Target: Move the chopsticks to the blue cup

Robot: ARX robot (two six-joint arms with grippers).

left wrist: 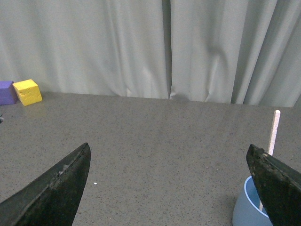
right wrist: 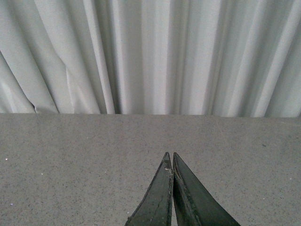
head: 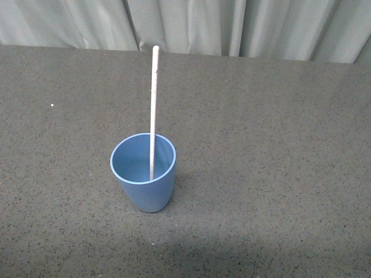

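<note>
The tabletop (head: 278, 174) is presenting a dark grey, finely speckled surface and is running back to a pale pleated curtain (head: 191, 26). The blue cup (head: 144, 174) is standing upright directly on it, ahead of the left end effector (left wrist: 169, 183) and off to one side of its spread fingers. A yellow block (left wrist: 27, 92) and a purple block (left wrist: 6, 92) are sitting on the tabletop, touching each other, well apart from that end effector, at the far edge by the curtain.
</note>
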